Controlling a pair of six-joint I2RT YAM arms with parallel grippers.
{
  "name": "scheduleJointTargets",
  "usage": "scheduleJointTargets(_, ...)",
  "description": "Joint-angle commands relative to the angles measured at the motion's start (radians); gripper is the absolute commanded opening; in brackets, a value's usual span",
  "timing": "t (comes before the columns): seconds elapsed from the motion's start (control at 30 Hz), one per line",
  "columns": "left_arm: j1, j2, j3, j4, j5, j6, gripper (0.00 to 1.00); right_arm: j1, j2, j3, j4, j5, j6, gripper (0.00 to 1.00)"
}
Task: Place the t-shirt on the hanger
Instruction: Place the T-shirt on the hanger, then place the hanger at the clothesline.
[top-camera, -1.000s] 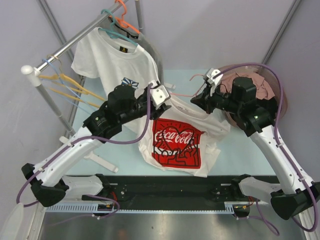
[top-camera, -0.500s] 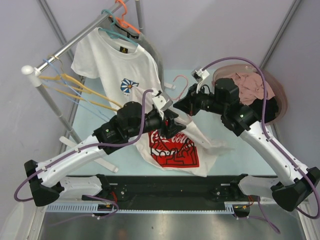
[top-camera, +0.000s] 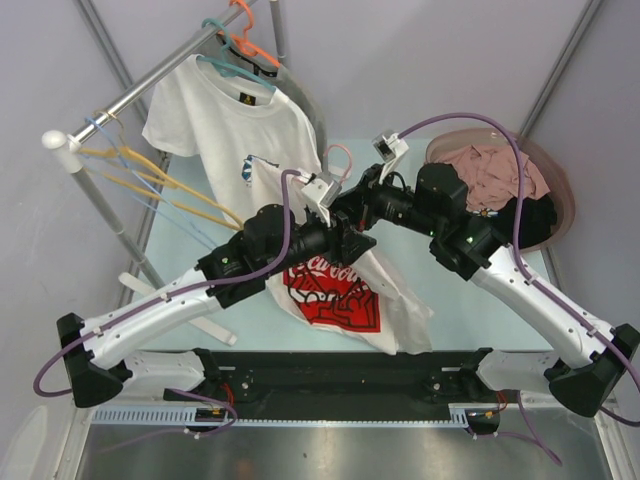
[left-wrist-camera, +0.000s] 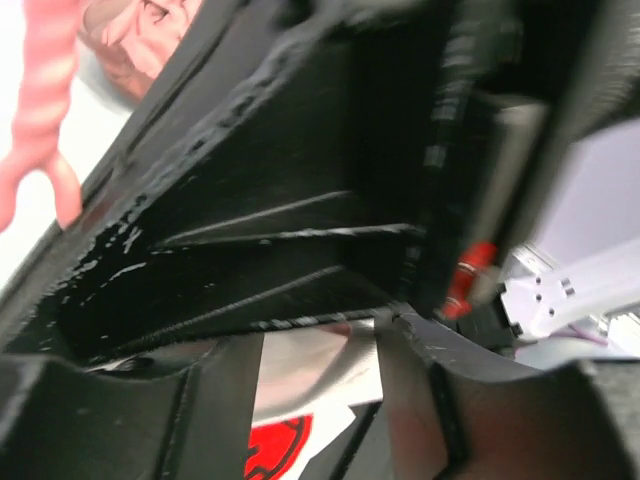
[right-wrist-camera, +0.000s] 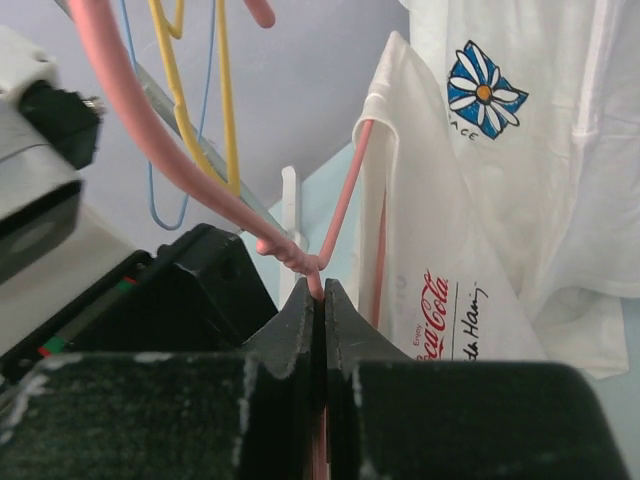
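Note:
The t-shirt (top-camera: 335, 290), white with a red print, hangs off the table from the pale-pink hanger (top-camera: 340, 156), whose hook sticks up. My right gripper (top-camera: 342, 197) is shut on the hanger's neck just below the hook. In the right wrist view the gripper (right-wrist-camera: 322, 285) pinches the pink wire (right-wrist-camera: 345, 190), with the t-shirt (right-wrist-camera: 440, 290) draped on the hanger's arm. My left gripper (top-camera: 352, 240) sits just under the right one, at the shirt's top. In the left wrist view its jaws (left-wrist-camera: 318, 370) stand apart, with the shirt (left-wrist-camera: 300, 370) beyond and the hanger (left-wrist-camera: 40, 90) at top left.
A clothes rail (top-camera: 130, 90) runs along the back left. It carries a daisy-print white t-shirt (top-camera: 225, 120) on a teal hanger, an orange hanger (top-camera: 245, 30) and yellow hangers (top-camera: 150, 175). A round basket (top-camera: 555, 185) of pinkish clothes stands at back right.
My right arm has moved left and up toward the rail. The hanger and t-shirt are still held up off the table, and the shirt still hangs from the hanger.

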Motion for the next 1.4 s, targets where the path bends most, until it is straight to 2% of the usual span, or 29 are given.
scheduleJointTargets(0.0, -0.003, 0.001, 0.048, 0.022, -0.103, -0.081, 0.47, 0.031, 0.004, 0.065, 0.168, 0.037, 0.022, 0.0)
scheduleJointTargets(0.1, -0.001, -0.003, 0.07, 0.028, -0.116, -0.098, 0.3, 0.04, 0.013, 0.07, 0.182, 0.054, 0.019, 0.0)
scheduleJointTargets(0.13, -0.003, -0.002, 0.077, 0.029, -0.119, -0.106, 0.19, 0.041, 0.022, 0.074, 0.186, 0.055, 0.019, 0.0)
scheduleJointTargets(0.23, 0.0, 0.001, 0.109, 0.016, -0.175, -0.141, 0.0, 0.044, 0.044, 0.085, 0.217, 0.052, 0.005, 0.01)
scheduleJointTargets(0.3, 0.003, 0.007, 0.139, -0.038, -0.247, -0.186, 0.0, 0.046, 0.051, 0.088, 0.224, 0.058, 0.0, 0.09)
scheduleJointTargets(0.33, 0.006, 0.012, 0.168, -0.052, -0.261, -0.221, 0.0, 0.046, 0.053, 0.09, 0.232, 0.069, -0.003, 0.15)
scheduleJointTargets(0.4, 0.019, 0.018, 0.194, -0.069, -0.278, -0.25, 0.0, 0.044, 0.055, 0.094, 0.238, 0.077, -0.02, 0.22)
scheduleJointTargets(0.5, 0.029, 0.035, 0.247, -0.095, -0.303, -0.308, 0.0, 0.037, 0.055, 0.103, 0.246, 0.093, -0.04, 0.53)
scheduleJointTargets(0.53, 0.035, 0.041, 0.269, -0.104, -0.324, -0.343, 0.0, 0.032, 0.055, 0.109, 0.249, 0.104, -0.044, 0.75)
scheduleJointTargets(0.63, 0.074, 0.058, 0.315, -0.136, -0.328, -0.405, 0.0, 0.003, 0.039, 0.123, 0.248, 0.142, -0.064, 0.95)
scheduleJointTargets(0.67, 0.089, 0.072, 0.326, -0.135, -0.315, -0.416, 0.0, -0.009, 0.035, 0.128, 0.248, 0.153, -0.064, 0.98)
scheduleJointTargets(0.93, 0.301, 0.147, 0.451, -0.142, -0.217, -0.575, 0.0, -0.146, -0.025, 0.142, 0.173, 0.213, -0.106, 1.0)
scheduleJointTargets(1.17, 0.402, 0.205, 0.544, -0.067, -0.277, -0.566, 0.0, -0.252, -0.047, 0.14, 0.151, 0.207, -0.124, 1.0)
scheduleJointTargets(1.37, 0.497, 0.234, 0.559, -0.012, -0.357, -0.623, 0.0, -0.27, -0.053, 0.142, 0.12, 0.187, -0.138, 1.0)
